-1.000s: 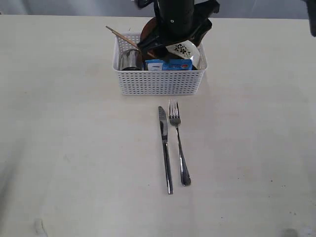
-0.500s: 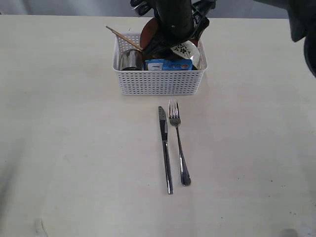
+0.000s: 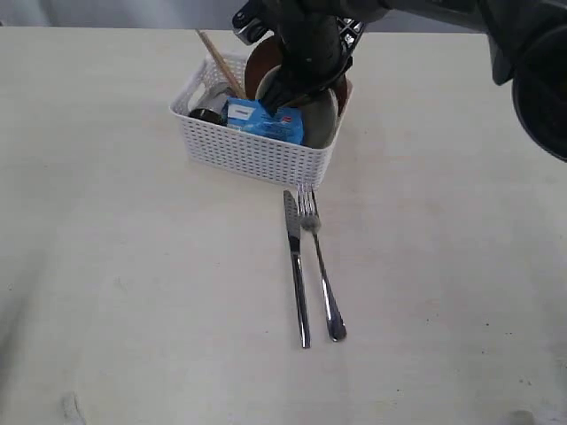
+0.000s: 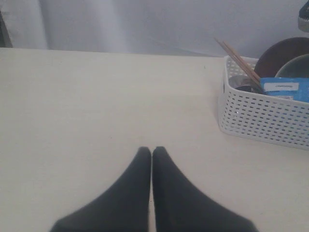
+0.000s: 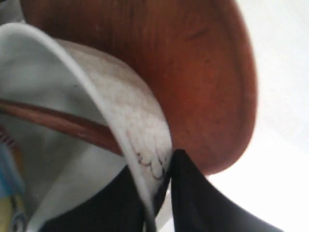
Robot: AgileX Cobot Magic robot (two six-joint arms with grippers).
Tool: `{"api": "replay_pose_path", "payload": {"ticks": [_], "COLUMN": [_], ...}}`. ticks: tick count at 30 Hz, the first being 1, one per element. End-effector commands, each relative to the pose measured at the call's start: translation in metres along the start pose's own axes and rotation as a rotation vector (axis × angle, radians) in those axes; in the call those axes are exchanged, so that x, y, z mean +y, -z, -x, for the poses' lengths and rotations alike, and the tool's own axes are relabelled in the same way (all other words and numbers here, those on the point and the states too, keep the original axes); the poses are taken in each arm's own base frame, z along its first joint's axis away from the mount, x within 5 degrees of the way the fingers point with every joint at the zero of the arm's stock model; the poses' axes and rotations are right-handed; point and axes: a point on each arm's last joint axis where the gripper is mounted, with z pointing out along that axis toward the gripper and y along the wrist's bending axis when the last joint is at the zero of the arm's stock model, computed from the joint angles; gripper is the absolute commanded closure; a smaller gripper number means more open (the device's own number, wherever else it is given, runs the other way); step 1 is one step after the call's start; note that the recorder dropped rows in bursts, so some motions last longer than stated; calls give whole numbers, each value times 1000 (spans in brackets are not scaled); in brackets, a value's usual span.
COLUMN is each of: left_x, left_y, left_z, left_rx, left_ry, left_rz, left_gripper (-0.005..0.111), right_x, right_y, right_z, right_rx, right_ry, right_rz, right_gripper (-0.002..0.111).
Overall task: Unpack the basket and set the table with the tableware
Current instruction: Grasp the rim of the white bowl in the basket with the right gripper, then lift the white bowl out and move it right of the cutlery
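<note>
The white basket (image 3: 252,155) stands skewed at the back of the table (image 3: 133,292). It holds the brown plate (image 3: 261,64), the cream bowl (image 3: 321,113), chopsticks (image 3: 215,55) and the steel cup (image 3: 205,113). My right gripper (image 3: 301,81) reaches into the basket. In the right wrist view the right gripper (image 5: 161,193) is shut on the floral bowl's (image 5: 125,106) rim, one finger inside and one outside, against the plate (image 5: 193,72). A dark spoon (image 5: 63,123) lies in the bowl. Knife (image 3: 296,266) and fork (image 3: 321,266) lie side by side in front, their tips at the basket's corner. My left gripper (image 4: 152,151) is shut and holds nothing, well away from the basket (image 4: 260,121).
A blue snack packet (image 3: 266,119) lies in the basket in front of the bowl. Bare tabletop spreads to the left, right and front of the cutlery. The right arm's dark bulk (image 3: 532,62) hangs over the table's back right corner.
The right gripper has closed on the bowl's rim. The basket has swung and slid forward and left, its corner now touching the knife and fork tips.
</note>
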Motion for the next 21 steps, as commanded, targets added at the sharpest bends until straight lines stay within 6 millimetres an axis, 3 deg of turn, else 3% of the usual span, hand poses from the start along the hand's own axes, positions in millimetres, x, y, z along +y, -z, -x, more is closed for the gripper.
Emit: {"api": "replay_pose_path", "payload": {"ticks": [1, 11, 21], "left_x": [0, 0, 0], "left_y": [0, 0, 0], "left_z": [0, 0, 0], "left_rx": [-5, -5, -5], "left_ry": [5, 5, 5], "left_rz": [-4, -4, -4], "left_gripper": [106, 106, 106], "right_x": [-2, -24, -10], "right_y": [12, 45, 80], "right_z": [1, 2, 10], "right_rx": [-19, -81, -166], "right_ry": [-13, -49, 105], "right_rz": [16, -119, -411], "right_gripper": [109, 109, 109]}}
